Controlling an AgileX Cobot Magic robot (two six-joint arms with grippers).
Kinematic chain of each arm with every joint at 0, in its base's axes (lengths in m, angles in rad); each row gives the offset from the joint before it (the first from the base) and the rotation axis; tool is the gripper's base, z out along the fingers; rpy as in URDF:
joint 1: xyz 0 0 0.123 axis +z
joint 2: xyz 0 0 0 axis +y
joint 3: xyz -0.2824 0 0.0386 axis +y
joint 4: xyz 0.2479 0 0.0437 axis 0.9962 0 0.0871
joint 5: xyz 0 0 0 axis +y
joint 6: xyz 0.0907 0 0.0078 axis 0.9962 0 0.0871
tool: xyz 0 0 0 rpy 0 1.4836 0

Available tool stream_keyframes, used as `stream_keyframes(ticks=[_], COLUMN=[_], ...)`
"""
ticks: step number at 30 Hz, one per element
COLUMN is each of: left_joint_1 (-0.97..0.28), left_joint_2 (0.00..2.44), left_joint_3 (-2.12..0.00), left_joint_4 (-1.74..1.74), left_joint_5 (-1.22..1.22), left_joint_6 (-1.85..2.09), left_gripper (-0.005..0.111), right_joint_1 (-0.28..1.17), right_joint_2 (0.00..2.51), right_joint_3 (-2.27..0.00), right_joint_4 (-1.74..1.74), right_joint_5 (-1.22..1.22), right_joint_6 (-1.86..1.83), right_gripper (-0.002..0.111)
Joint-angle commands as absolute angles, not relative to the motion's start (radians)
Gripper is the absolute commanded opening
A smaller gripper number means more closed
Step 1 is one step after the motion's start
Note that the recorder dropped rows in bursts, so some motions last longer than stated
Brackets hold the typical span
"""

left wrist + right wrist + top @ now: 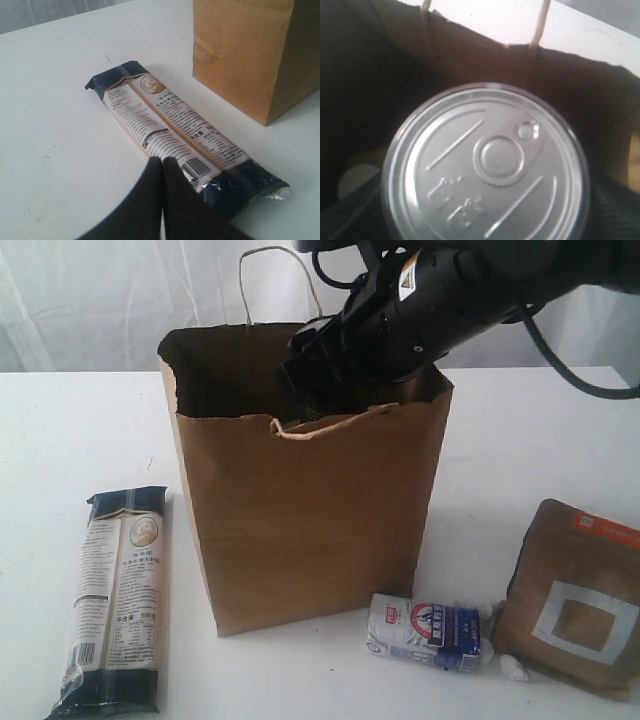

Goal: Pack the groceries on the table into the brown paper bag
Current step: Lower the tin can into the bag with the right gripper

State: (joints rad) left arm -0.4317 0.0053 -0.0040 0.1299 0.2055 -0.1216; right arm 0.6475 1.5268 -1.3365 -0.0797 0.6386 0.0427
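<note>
The brown paper bag (pixel 310 520) stands open mid-table. My right gripper (pixel 315 375) reaches down into its mouth, shut on the silver pull-tab can (pixel 485 165), whose lid fills the right wrist view with the bag's dark inner wall (pixel 470 55) behind it. The long dark-blue noodle packet (pixel 115 595) lies flat left of the bag. My left gripper (pixel 162 161) is shut and empty, its tips well above the table and clear of the packet. The small white-blue packet (pixel 425 632) and the brown windowed pouch (pixel 575 600) lie right of the bag. The jar and the bottle are out of view.
A small white object (pixel 513 668) pokes out between the white-blue packet and the pouch. A pale round shape (pixel 355 182) shows low inside the bag beside the can. The white table (pixel 60 440) stretches bare to the bag's left and behind it.
</note>
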Motion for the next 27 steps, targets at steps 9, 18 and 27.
stream_keyframes(ticks=[9, 18, 27], left_joint_1=[-0.429, -0.429, -0.429], left_joint_2=[0.000, 0.000, 0.000], left_joint_3=[0.000, 0.000, 0.000], left_joint_4=[0.132, 0.132, 0.132], left_joint_5=[0.203, 0.203, 0.203], left_joint_6=[-0.131, -0.131, -0.131], left_gripper=[0.000, 0.000, 0.000], right_joint_1=[0.636, 0.636, 0.636], right_joint_2=[1.481, 1.481, 1.442], right_joint_3=[-1.335, -1.335, -1.335], right_joint_4=[-0.102, -0.087, -0.087], right_joint_5=[0.698, 0.720, 0.718], right_joint_6=[0.038, 0.024, 0.030], right_gripper=[0.000, 0.042, 0.065])
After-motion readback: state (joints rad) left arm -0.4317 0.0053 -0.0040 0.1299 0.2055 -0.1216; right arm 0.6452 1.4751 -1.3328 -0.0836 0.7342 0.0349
